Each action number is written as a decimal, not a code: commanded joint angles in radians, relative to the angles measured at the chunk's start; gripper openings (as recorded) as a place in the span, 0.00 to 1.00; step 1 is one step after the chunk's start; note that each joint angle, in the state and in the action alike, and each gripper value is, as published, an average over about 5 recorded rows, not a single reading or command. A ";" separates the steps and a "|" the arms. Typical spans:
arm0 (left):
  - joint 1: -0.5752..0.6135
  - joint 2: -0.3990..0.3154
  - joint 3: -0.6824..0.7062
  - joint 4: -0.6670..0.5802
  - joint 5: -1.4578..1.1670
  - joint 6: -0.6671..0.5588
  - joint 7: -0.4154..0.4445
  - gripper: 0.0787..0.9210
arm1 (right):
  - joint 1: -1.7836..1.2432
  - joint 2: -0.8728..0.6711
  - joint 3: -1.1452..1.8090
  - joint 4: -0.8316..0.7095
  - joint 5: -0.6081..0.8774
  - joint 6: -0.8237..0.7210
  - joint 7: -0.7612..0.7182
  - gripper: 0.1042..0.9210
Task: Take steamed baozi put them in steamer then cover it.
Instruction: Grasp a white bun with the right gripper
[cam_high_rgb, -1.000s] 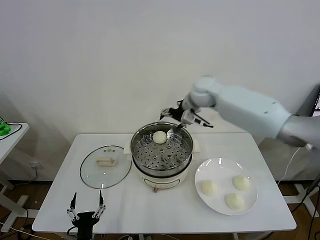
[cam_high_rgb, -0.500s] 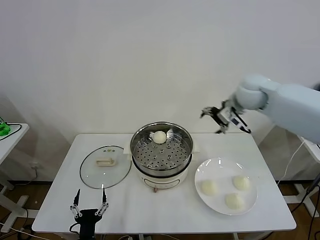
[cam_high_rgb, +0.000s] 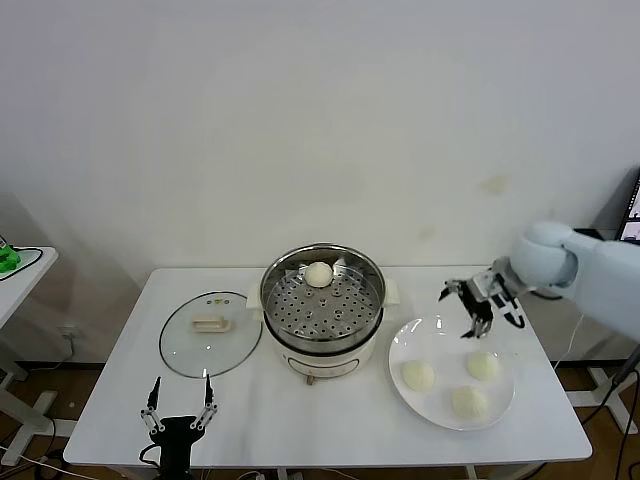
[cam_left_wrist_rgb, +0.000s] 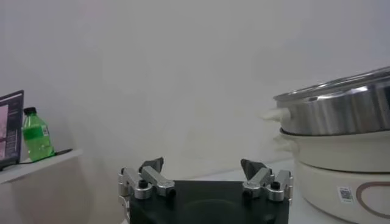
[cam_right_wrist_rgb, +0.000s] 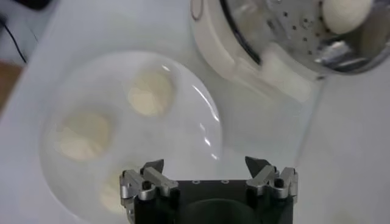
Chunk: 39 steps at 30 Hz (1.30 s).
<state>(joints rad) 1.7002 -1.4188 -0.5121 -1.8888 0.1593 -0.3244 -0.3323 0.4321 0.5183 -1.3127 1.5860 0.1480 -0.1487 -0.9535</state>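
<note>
One baozi (cam_high_rgb: 319, 274) already sits at the far side of the tray in the steamer (cam_high_rgb: 323, 300), while three more lie on the plate (cam_high_rgb: 427, 339) to its right: one on the left (cam_high_rgb: 418, 375), one far right (cam_high_rgb: 482, 365), one nearest (cam_high_rgb: 468, 402). The right end effector (cam_high_rgb: 482, 303) hangs empty, fingers spread wide, above the plate's far rim, just beyond the far-right bun. The step in hand looks like fetching the next bun; to do it well, come straight down over one bun, centre the fingers around its widest part, and close gently so the soft dough is not crushed. The three buns lie apart from each other, leaving room for the fingers, though the plate's raised rim is close to the far-right one. The path back to the pot must clear its tall steel wall. The cover (cam_high_rgb: 211, 332) lies flat on the counter (cam_high_rgb: 120, 400) left of the pot. The left end effector (cam_high_rgb: 180, 421) waits, spread, at the near left edge.
</note>
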 joint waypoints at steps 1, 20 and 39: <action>0.000 -0.002 0.000 0.000 0.001 0.000 0.000 0.88 | -0.112 0.006 0.021 0.017 0.060 -0.091 0.000 0.88; -0.007 -0.008 -0.009 0.014 0.001 -0.002 -0.001 0.88 | -0.223 0.124 0.078 -0.080 0.063 -0.118 0.017 0.88; -0.020 -0.005 -0.012 0.023 -0.005 0.002 0.000 0.88 | -0.268 0.165 0.110 -0.128 0.024 -0.125 0.012 0.85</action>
<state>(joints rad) 1.6811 -1.4238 -0.5237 -1.8659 0.1543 -0.3229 -0.3332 0.1839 0.6703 -1.2180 1.4741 0.1826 -0.2693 -0.9407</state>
